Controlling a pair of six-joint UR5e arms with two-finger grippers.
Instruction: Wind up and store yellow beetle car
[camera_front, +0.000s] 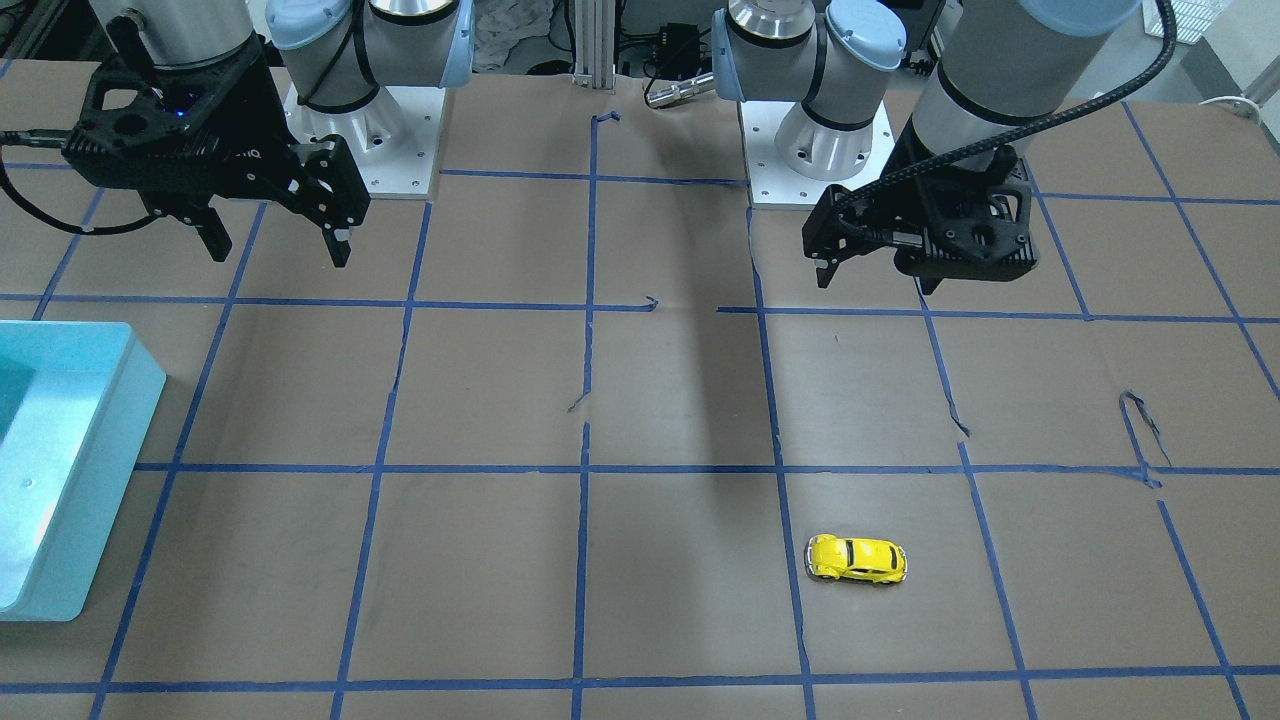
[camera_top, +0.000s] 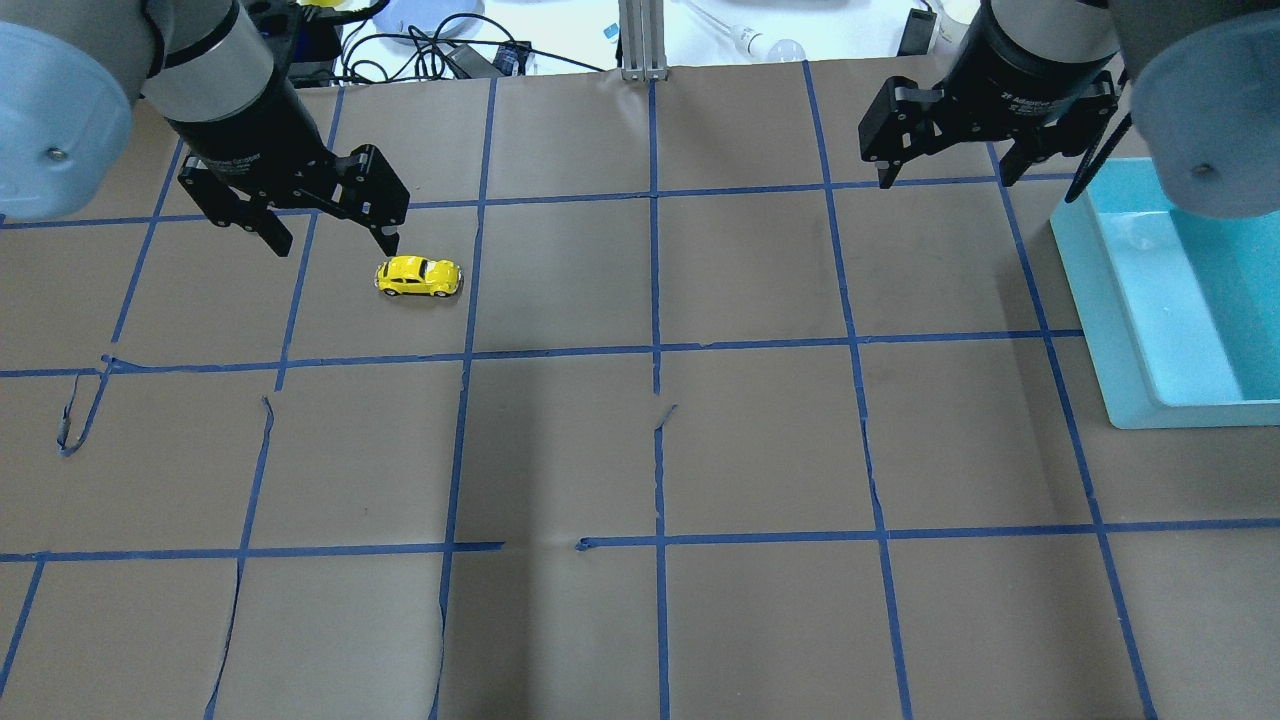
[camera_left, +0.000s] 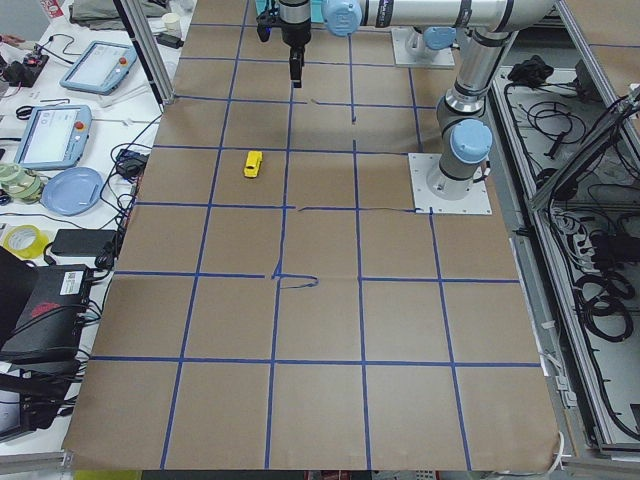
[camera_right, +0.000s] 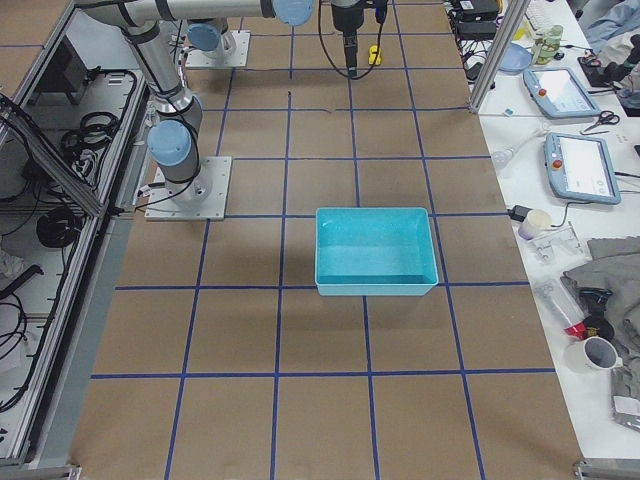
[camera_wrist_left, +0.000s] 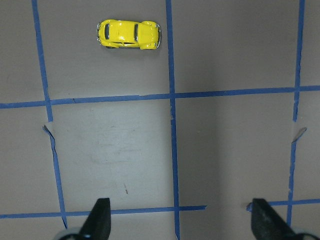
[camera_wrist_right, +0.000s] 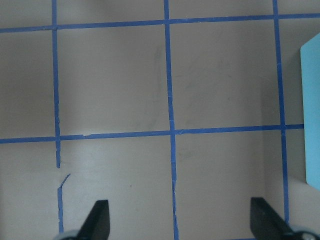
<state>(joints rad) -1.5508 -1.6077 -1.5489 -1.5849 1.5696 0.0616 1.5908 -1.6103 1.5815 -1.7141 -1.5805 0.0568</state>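
The yellow beetle car stands on its wheels on the brown paper table, on my left side; it also shows in the front view and near the top of the left wrist view. My left gripper hangs open and empty above the table, just left of the car and apart from it. In the left wrist view its fingertips frame bare paper. My right gripper is open and empty, raised at the far right beside the bin. Its fingertips also frame bare paper.
A turquoise open bin stands on the table's right side; it also shows in the front view, the right side view and the right wrist view. Blue tape lines grid the paper.
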